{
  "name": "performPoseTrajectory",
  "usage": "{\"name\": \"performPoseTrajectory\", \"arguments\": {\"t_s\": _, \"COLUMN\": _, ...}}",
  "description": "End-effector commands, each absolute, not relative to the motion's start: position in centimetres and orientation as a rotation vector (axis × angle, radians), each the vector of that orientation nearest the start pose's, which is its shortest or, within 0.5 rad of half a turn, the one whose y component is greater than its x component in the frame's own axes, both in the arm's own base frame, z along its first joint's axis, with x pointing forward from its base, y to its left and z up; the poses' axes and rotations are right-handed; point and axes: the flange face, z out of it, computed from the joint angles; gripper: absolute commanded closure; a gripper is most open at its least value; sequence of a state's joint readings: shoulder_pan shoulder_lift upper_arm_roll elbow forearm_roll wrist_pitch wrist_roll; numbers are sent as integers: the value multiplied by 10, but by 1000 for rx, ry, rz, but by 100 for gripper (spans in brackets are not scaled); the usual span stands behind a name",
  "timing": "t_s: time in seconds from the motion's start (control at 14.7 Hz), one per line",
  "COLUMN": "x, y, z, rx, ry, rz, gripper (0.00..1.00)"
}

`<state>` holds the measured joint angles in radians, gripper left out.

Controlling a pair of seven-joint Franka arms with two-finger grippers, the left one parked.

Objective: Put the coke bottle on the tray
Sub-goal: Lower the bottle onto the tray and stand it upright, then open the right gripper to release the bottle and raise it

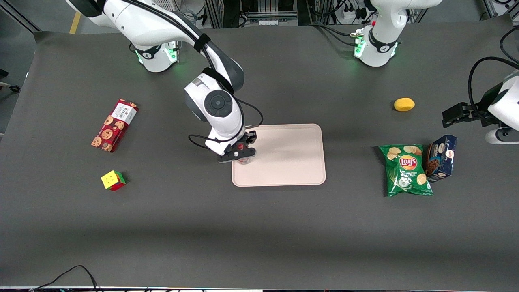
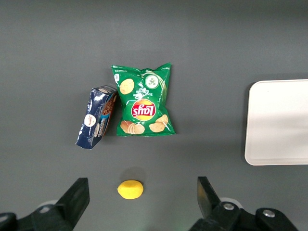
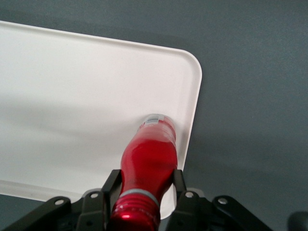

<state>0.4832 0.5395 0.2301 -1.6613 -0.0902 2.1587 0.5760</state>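
The right arm's black two-finger gripper [image 3: 144, 192] has its jaws pinching the neck of the small slim red coke bottle [image 3: 150, 159] just below the cap. The bottle's silvery base rests on or just above the large flat pale pink tray [image 1: 284, 154], close to the tray's rim on the working arm's side, near the middle of the dark grey table [image 1: 259, 227].

To finish the placing well, I would confirm the base sits flat on the tray floor, clear of the low rim. Then spread the jaws gently and lift straight up, so neither finger drags the neck sideways and tips it.

The bottle stands close to upright: its long axis runs vertically, cap up inside the gripper and base down on the tray, with no marked lean showing
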Motion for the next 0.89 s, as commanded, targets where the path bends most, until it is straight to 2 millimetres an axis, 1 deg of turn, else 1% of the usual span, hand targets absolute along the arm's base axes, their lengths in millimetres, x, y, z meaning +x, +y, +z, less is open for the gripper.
{"name": "performPoseTrajectory", "arguments": {"t_s": 0.0, "x": 525, "y": 433, "z": 305, "rx": -3109, "ry": -234, "rz": 42, "gripper": 93}}
{"name": "performPoseTrajectory", "arguments": {"t_s": 0.07, "x": 524, "y": 433, "z": 304, "rx": -3109, "ry": -234, "rz": 44, "gripper": 90}}
{"name": "performPoseTrajectory", "arguments": {"t_s": 0.14, "x": 525, "y": 433, "z": 303, "rx": -3109, "ry": -232, "rz": 48, "gripper": 80}}
{"name": "performPoseTrajectory", "arguments": {"t_s": 0.41, "x": 526, "y": 433, "z": 303, "rx": -3108, "ry": -229, "rz": 46, "gripper": 15}}
{"name": "performPoseTrajectory", "arguments": {"t_s": 0.48, "x": 528, "y": 431, "z": 302, "rx": -3108, "ry": -228, "rz": 45, "gripper": 3}}
{"name": "performPoseTrajectory", "arguments": {"t_s": 0.55, "x": 528, "y": 431, "z": 302, "rx": -3108, "ry": -224, "rz": 47, "gripper": 0}}
{"name": "performPoseTrajectory", "arguments": {"t_s": 0.68, "x": 530, "y": 431, "z": 308, "rx": -3104, "ry": -219, "rz": 34, "gripper": 0}}
{"name": "performPoseTrajectory", "arguments": {"t_s": 0.82, "x": 534, "y": 431, "z": 326, "rx": -3091, "ry": -261, "rz": -5, "gripper": 0}}
